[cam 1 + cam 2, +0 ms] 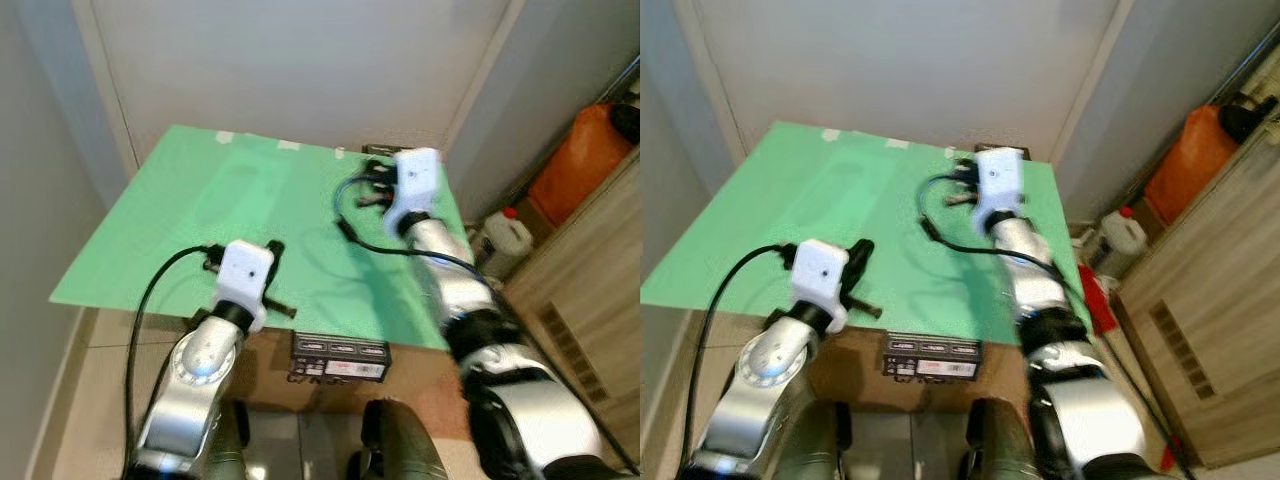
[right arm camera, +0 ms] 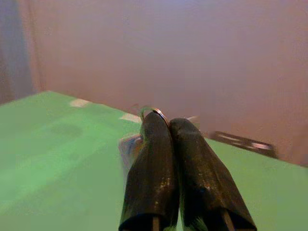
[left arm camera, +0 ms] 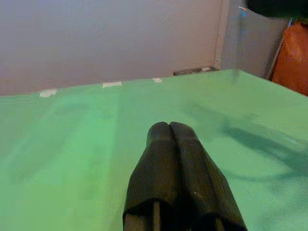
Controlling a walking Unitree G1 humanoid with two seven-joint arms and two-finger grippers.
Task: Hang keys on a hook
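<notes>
My right gripper [image 1: 366, 182] hovers over the far right part of the green mat [image 1: 200, 220], shut on a bunch of keys [image 2: 131, 144]. A thin metal key ring [image 2: 159, 113] pokes out at its fingertips, and the bunch hangs just below them. My left gripper [image 1: 274, 246] is shut and holds nothing, low over the mat's near edge. In the left wrist view its two black fingers [image 3: 180, 144] are pressed together above bare green mat.
The mat covers a cardboard box bearing a black label strip [image 1: 340, 357] on its front. A small dark flat object [image 1: 378, 150] lies at the mat's far edge by the pale wall. To the right stand a white jug [image 1: 505, 240], an orange bag [image 1: 580, 160] and a wooden cabinet [image 1: 600, 270].
</notes>
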